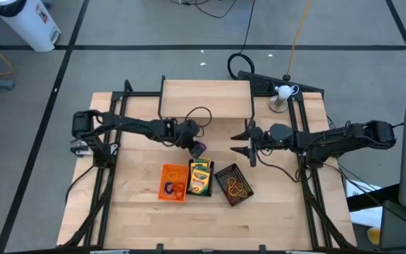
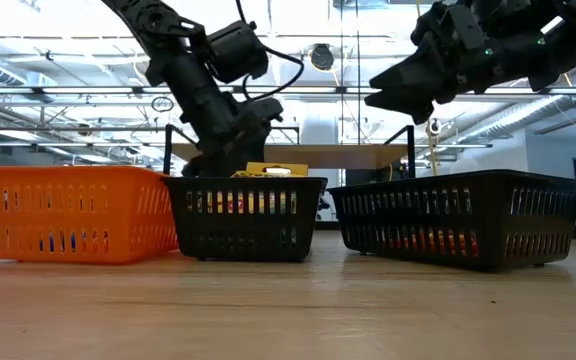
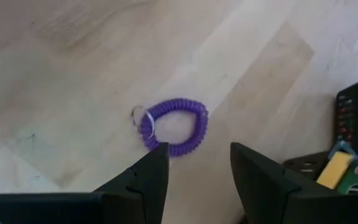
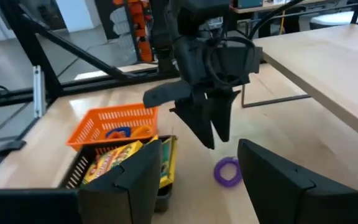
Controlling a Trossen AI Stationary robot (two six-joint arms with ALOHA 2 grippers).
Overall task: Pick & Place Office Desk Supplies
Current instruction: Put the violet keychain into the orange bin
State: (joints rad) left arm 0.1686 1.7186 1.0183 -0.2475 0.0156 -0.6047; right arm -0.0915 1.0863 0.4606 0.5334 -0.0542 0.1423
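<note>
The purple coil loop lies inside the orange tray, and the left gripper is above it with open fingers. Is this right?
Not quite. The purple coil loop lies on the bare table, outside the orange tray; the left wrist view shows this, and the right wrist view confirms it. The rest holds: the left gripper is above it with open fingers.

bare wood we see around the purple coil [image 3: 174,126], middle black tray [image 1: 201,177] just beside it, seemingly untouching

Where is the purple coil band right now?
The purple coil band lies on bare table, directly under the open left gripper, just behind the crayon tray.
</note>
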